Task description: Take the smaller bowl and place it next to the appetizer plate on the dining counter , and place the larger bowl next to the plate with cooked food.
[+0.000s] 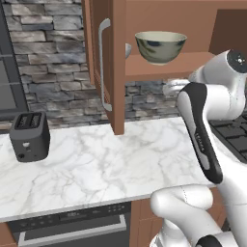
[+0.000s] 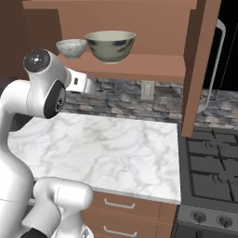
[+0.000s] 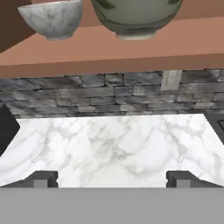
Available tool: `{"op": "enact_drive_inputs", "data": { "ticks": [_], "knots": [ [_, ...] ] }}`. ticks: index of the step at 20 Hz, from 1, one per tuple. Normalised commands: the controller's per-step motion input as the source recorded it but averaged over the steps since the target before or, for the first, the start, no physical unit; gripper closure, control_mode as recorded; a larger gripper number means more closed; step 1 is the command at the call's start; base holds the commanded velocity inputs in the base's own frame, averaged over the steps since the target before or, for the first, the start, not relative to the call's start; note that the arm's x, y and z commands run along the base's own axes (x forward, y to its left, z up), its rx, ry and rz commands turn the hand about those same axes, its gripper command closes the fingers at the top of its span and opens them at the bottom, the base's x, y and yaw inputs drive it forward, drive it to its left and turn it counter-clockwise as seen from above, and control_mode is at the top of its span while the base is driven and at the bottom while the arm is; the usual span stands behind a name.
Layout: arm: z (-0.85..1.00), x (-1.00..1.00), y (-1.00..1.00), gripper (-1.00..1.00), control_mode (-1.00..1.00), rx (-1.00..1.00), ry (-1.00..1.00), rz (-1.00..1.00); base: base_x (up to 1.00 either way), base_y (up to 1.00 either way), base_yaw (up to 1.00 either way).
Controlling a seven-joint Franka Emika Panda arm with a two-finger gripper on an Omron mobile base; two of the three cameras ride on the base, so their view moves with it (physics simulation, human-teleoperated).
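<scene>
With the end effector (image 3: 112, 178) released and empty over the counter (image 3: 113, 144), rise toward the small bowl (image 3: 51, 18) at 11 o'clock, avoiding the big bowl (image 3: 133, 17).

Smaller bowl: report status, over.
Pincer open, empty, below the shelf. Smaller bowl on cabinet shelf, left of larger bowl. Nothing blocking approach.

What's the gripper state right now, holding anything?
Gripper: open, jaws spread wide, holding nothing. It sits above the marble worktop, below the cabinet shelf.
</scene>
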Motion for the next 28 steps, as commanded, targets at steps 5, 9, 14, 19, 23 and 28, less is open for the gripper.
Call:
{"op": "enact_drive_inputs", "data": {
  "ticks": [5,9,14,19,23,28],
  "knots": [
    [0.57,-0.05,-0.04,-1.0,-1.0,0.28,-0.03,-0.16,0.0,0.0,0.0],
    [0.39,0.0,-0.01,-1.0,-1.0,0.22,-0.01,-0.21,0.0,0.0,0.0],
    [0.15,0.0,-0.02,-1.0,-1.0,0.25,-0.02,-0.27,0.0,0.0,0.0],
    [0.24,-0.02,-0.23,-1.0,-1.0,0.08,-0.13,-0.09,0.0,0.0,0.0],
    [0.36,-0.01,-0.23,-1.0,-1.0,0.0,-0.02,0.0,0.0,0.0,0.0],
    [0.29,0.17,-0.11,-1.0,-1.0,0.0,0.0,0.0,0.0,0.0,0.0]
  ]
}}
